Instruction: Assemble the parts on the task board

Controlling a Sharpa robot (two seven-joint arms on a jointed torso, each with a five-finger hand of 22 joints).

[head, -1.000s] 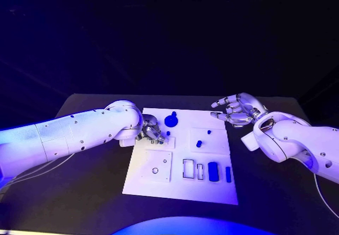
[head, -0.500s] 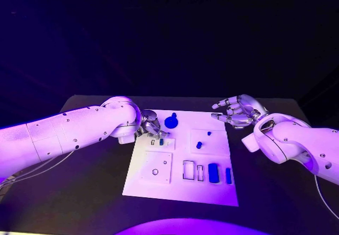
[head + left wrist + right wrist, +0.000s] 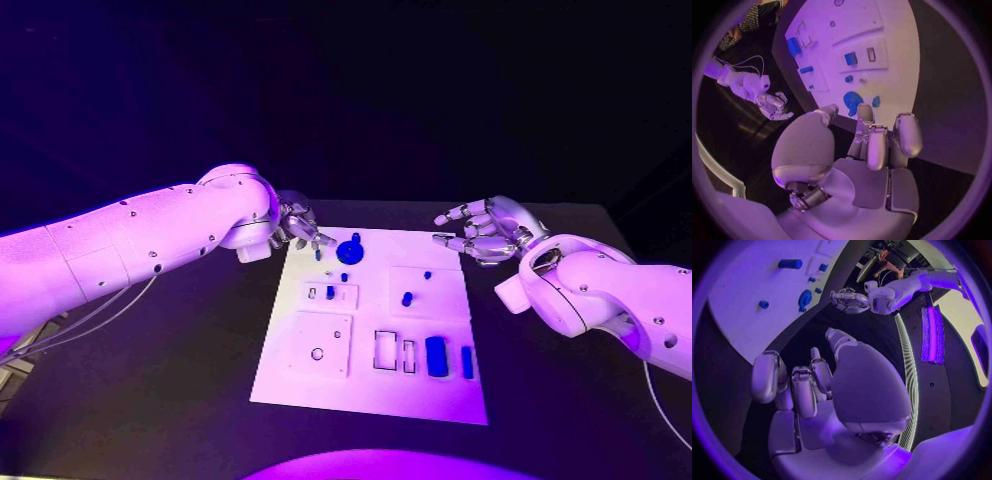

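Left hand (image 3: 299, 228) has moved sideways over the task board (image 3: 361, 385) toward its far left corner, fingers apart and empty — a small blue part (image 3: 329, 292) now stands in its slot there, likely seated. Right hand (image 3: 483, 230) hovers open beside the board's far right edge.

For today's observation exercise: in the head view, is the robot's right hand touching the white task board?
No. The right hand hangs past the far right corner of the task board, fingers apart, holding nothing.
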